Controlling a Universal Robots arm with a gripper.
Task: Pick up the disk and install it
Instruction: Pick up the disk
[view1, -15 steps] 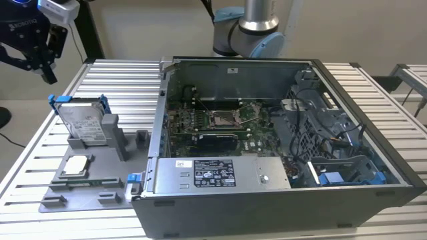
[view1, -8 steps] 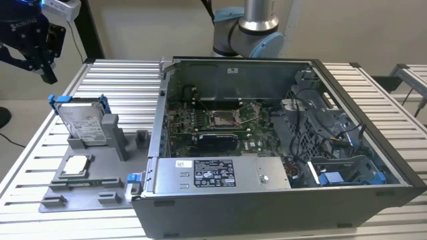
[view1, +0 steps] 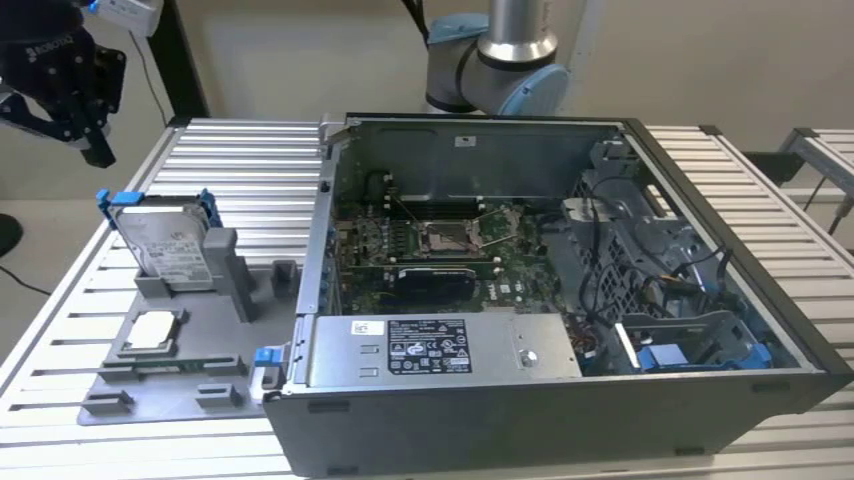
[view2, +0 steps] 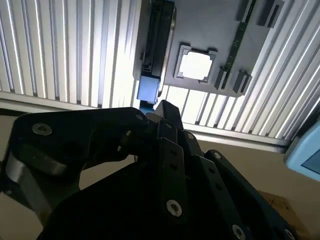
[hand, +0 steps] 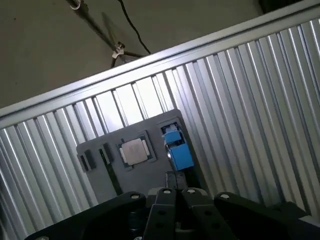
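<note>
The disk (view1: 167, 243), a silver-grey drive with a white label in a blue bracket, stands upright in a slot of the grey holder plate (view1: 214, 345) on the exterior view's left. My black gripper (view1: 94, 148) hangs high above and beyond it, well apart, with nothing in it. In both wrist views the fingers come together to one tip, shut, at the gripper (view2: 161, 106) (hand: 175, 181). The disk shows edge-on there, marked by its blue bracket (view2: 149, 90) (hand: 177, 151).
An open computer case (view1: 561, 300) with a motherboard and blue drive cage lies on the slatted metal table (view1: 240, 160). A small square silver chip (view1: 150, 333) (view2: 196, 65) (hand: 134, 151) sits on the holder plate. The arm's base (view1: 501, 60) rises behind the case.
</note>
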